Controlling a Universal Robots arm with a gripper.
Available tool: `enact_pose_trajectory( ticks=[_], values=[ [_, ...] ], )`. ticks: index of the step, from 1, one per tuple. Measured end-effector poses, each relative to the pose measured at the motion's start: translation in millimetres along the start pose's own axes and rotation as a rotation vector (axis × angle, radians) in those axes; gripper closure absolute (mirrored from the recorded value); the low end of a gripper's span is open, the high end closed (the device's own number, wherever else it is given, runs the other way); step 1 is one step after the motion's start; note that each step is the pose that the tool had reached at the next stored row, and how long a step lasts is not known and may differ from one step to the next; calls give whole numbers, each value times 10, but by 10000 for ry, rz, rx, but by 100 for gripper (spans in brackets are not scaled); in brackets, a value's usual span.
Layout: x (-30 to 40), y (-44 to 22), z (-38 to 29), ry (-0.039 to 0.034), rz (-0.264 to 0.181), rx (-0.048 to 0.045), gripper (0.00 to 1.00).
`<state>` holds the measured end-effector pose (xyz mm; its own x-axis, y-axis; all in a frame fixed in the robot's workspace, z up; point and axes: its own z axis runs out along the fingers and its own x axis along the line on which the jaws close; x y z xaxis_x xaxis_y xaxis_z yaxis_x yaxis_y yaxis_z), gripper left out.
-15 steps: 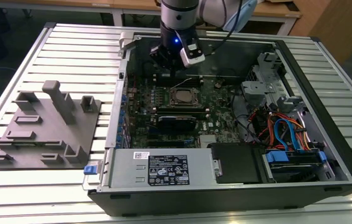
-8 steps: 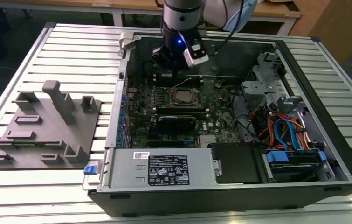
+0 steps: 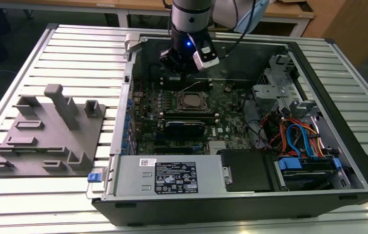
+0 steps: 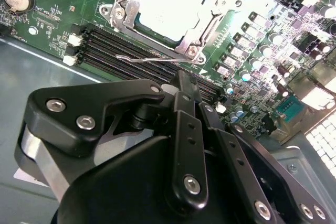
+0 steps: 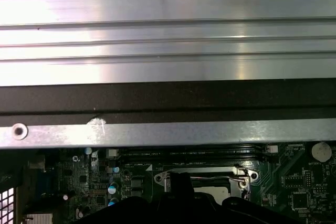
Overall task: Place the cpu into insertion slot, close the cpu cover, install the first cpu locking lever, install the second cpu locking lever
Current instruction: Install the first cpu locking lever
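Grey tray (image 3: pixel 47 131): far on the exterior view's left; pegs and little pockets on top, likely for keeping parts upright and easy to pick.
Worktop (image 3: pixel 80 44): silver slats under everything; flat and steady for the job.
Computer case (image 3: pixel 236 210): lying on its side, open face up, good for reaching in from above.
Green board (image 4: pixel 47 30): flat on the case floor, with long black slots (image 4: pixel 105 43) just beside the chip place.
Insertion slot (image 3: pixel 193 101): near the middle of the board, already filled.
Cpu (image 4: pixel 170 3): flat in the insertion slot, shiny top up, sitting square, so probably seated right.
Cpu cover (image 4: pixel 126 3): looks folded down on the chip's edges to press it in place; big window in the middle for the shiny top.
Locking lever (image 4: pixel 149 57): thin wire sticking out sideways over the long black slots, not tucked under a hook, so probably not locked yet; second lever hard to make out.
Gripper (image 4: pixel 182 80): pressed together, holding nothing, hanging low just beside the cpu cover and nearest that thin wire; likely narrow on purpose, for one small pushing tip.
Cables (image 3: pixel 298 136): blue and orange bundle on the exterior view's right, well apart from the slot, out of the way.
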<state>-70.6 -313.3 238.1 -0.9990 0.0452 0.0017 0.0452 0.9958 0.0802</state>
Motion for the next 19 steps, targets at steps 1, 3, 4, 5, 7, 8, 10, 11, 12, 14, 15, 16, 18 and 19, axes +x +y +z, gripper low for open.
enact_pose_trajectory(
  ticks=[1, 3, 4, 5, 7, 8, 10, 11, 12, 14, 15, 16, 18, 19],
  values=[
    [0, 0, 0, 0, 0, 0, 90],
    [0, 0, 1, -1, 0, -1, 90],
    [0, 0, 1, -1, -1, 0, 90],
    [0, 0, 1, 0, 0, -1, 90],
    [0, -1, 3, -1, -1, -4, 90],
    [-3, -3, 4, -1, -2, -17, 90],
    [-17, -13, 6, 4, -1, -78, 90],
    [-26, -19, 7, 5, -1, -120, 90],
    [-38, -21, 11, 6, 0, -147, 90],
    [-54, -21, 17, 8, 2, -154, 90],
    [-63, -20, 21, 9, 3, -152, 90],
    [-70, -19, 25, 8, 3, -154, 90],
    [-88, -15, 33, 7, 3, -154, 90],
    [-97, -13, 40, 7, 2, -155, 90]
  ],
)
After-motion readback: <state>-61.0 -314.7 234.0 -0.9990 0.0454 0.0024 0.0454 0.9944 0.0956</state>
